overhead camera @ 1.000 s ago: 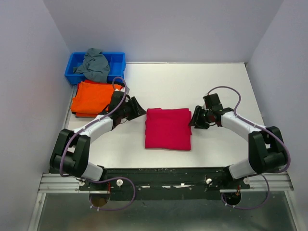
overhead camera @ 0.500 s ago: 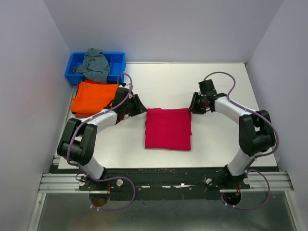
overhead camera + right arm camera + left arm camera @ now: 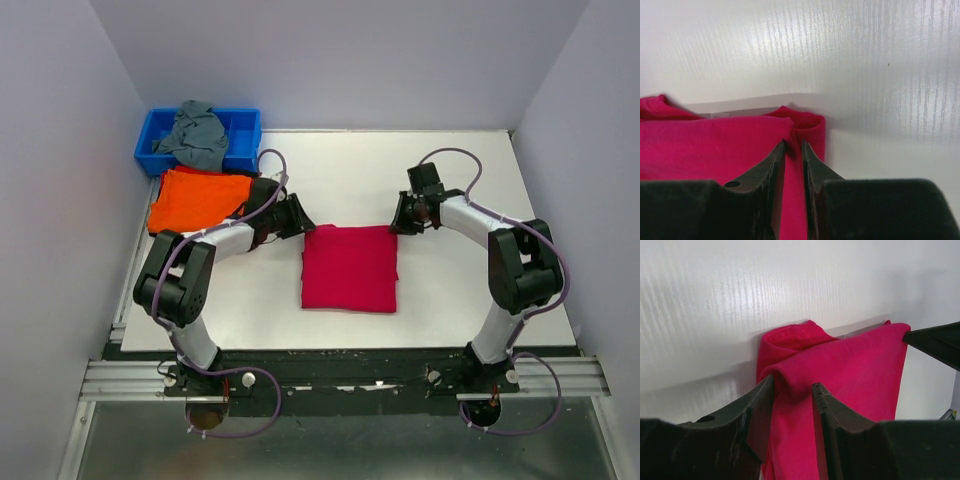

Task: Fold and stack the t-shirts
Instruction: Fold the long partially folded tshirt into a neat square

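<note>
Red cotton, folded into a neat rectangle: the red t-shirt (image 3: 350, 267) lies flat near the middle of the white bench (image 3: 450, 290), a little toward the near edge. I have both arms reaching in low to its far side. My left claw (image 3: 792, 385) is closing on the shirt's far-left corner, with a small roll of cloth between its two dark fingers. My right claw (image 3: 793, 145) is clamped on the far-right corner, its fingers nearly together with only a thin fold of red between them. Both corners sit barely off the surface.

By the left edge a folded orange t-shirt (image 3: 198, 203) lies flat, well apart from the red one. Just beyond it, at the far-left corner, a blue bin (image 3: 240, 130) holds a crumpled grey t-shirt (image 3: 198, 135) that spills over its rim.
</note>
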`<act>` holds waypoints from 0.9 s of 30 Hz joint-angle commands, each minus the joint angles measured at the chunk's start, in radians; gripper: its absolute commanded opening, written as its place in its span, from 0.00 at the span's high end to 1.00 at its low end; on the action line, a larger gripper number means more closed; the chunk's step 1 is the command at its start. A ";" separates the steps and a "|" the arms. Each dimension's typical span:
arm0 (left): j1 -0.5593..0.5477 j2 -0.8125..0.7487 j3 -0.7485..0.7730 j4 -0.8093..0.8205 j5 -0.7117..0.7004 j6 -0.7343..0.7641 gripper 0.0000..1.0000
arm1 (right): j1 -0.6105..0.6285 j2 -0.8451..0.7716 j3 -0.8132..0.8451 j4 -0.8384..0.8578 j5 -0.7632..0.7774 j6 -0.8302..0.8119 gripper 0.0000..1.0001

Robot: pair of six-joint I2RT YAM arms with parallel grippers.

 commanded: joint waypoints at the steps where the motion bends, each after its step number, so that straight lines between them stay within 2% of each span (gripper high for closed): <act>1: -0.012 0.030 0.045 0.015 0.036 -0.006 0.56 | -0.004 0.006 0.021 0.000 -0.016 -0.008 0.75; 7: -0.016 0.053 0.069 0.010 0.046 -0.015 0.73 | -0.004 0.021 0.033 0.003 -0.047 -0.006 0.80; 9: -0.016 0.049 0.066 0.010 0.046 -0.018 0.77 | -0.004 0.023 0.038 0.000 -0.047 -0.006 0.89; 12: -0.016 0.033 0.063 0.007 0.048 -0.020 0.86 | -0.004 0.009 0.032 -0.002 -0.054 -0.006 0.97; 14: -0.016 0.021 0.058 -0.002 0.046 -0.018 0.84 | -0.004 -0.002 0.027 0.000 -0.057 -0.006 0.99; 16: -0.017 0.014 0.058 -0.025 0.036 -0.014 0.59 | -0.004 -0.013 0.019 0.001 -0.057 -0.006 0.99; 17: -0.016 0.010 0.060 -0.031 0.034 -0.010 0.54 | -0.004 -0.013 0.019 0.000 -0.059 -0.006 0.99; 22: -0.016 -0.014 0.042 -0.061 0.004 -0.004 0.58 | -0.004 -0.006 0.016 0.001 -0.071 -0.006 0.99; 25: -0.016 -0.013 0.029 -0.064 0.000 -0.003 0.64 | -0.004 -0.005 0.010 0.006 -0.073 -0.006 0.98; 27: -0.016 -0.008 0.022 -0.051 0.008 -0.009 0.73 | -0.004 -0.006 0.003 0.012 -0.077 -0.003 0.95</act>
